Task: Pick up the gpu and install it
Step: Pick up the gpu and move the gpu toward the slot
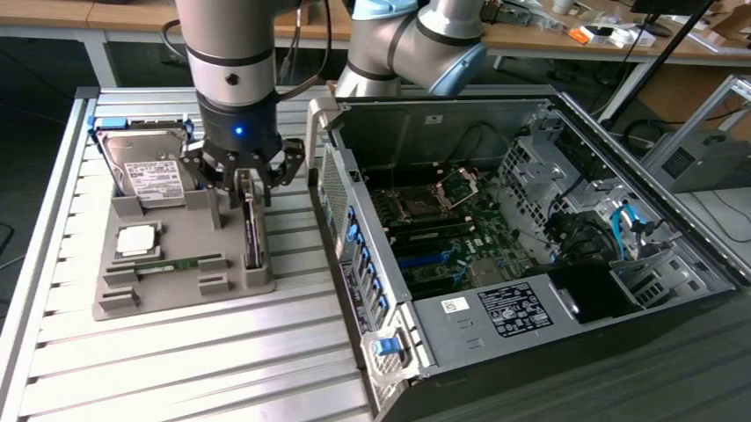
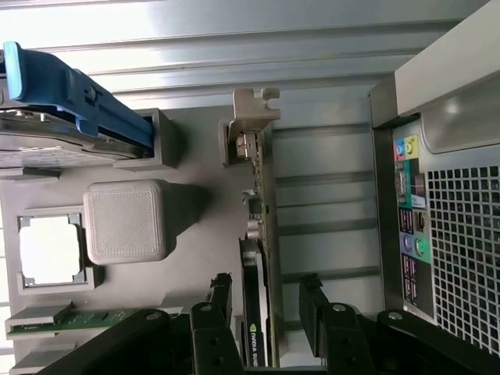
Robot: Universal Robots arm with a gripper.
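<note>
The gpu [image 1: 251, 237] stands on its edge in a slot of the grey holder tray [image 1: 176, 297], a narrow dark strip in the exterior view. In the wrist view the gpu [image 2: 264, 205] runs edge-on, with its metal bracket at one end. My gripper [image 1: 248, 188] hangs right over the card's body. It is open: the gripper [image 2: 266, 295] has one black finger [image 2: 221, 301] on each side of the card, with a small gap to the card on both sides. Nothing is held.
The tray also carries a silver hard drive [image 1: 147, 169] in a blue bracket, a CPU [image 1: 137, 238] and a green memory stick [image 1: 178, 264]. The open computer case [image 1: 657, 220], motherboard [image 1: 441, 233] exposed, lies at the exterior view's right, close beside the tray. The case's rear ports [image 2: 410, 223] face the card.
</note>
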